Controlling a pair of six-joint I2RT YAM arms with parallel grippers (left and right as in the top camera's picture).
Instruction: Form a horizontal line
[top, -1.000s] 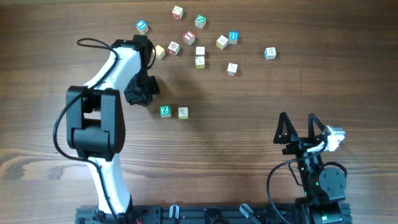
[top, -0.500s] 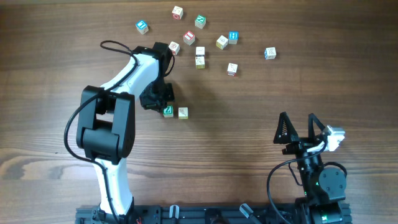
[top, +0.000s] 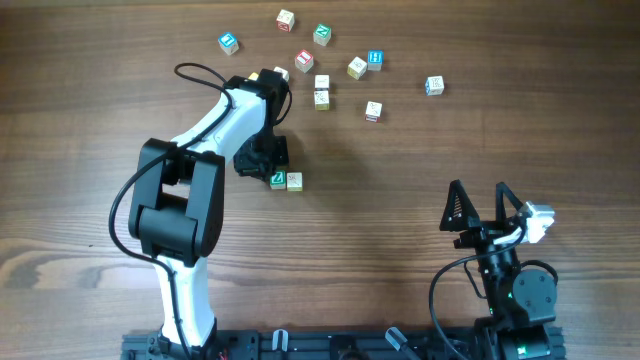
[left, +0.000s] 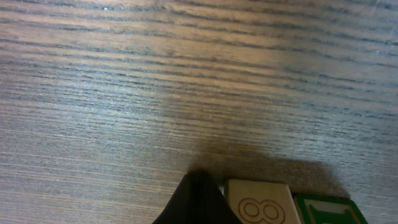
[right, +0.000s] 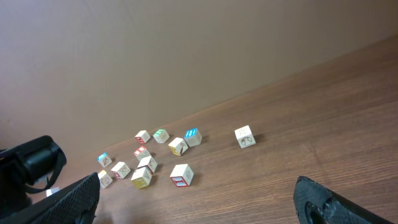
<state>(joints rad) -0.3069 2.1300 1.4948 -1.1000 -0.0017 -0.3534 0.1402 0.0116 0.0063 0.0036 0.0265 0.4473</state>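
The left claw (left: 196, 200) is pinched shut with nothing between its fingers; in the wrist view the horizontal line (top: 286, 181) begins just beside its dark tip. A cream cube (left: 258, 202) sits right at the tip, and the green cube (left: 323, 213) touches that cube's far side. From overhead the green Z face peeps out from under the claw, with a pale cube on the side away from it. The line's long axis runs straight out from the claw toward the robot's right, level across the table (top: 400, 250). The cubes look light, hard and stiff, likely to skate or twist on the smooth wood (a nudge off-centre would spin one); best pinched across two opposite flat faces, or pushed square on a face. The loose cubes (top: 322, 90) lie well beyond the claw. The right claw (top: 478, 190) stands wide and empty, well apart from everything.
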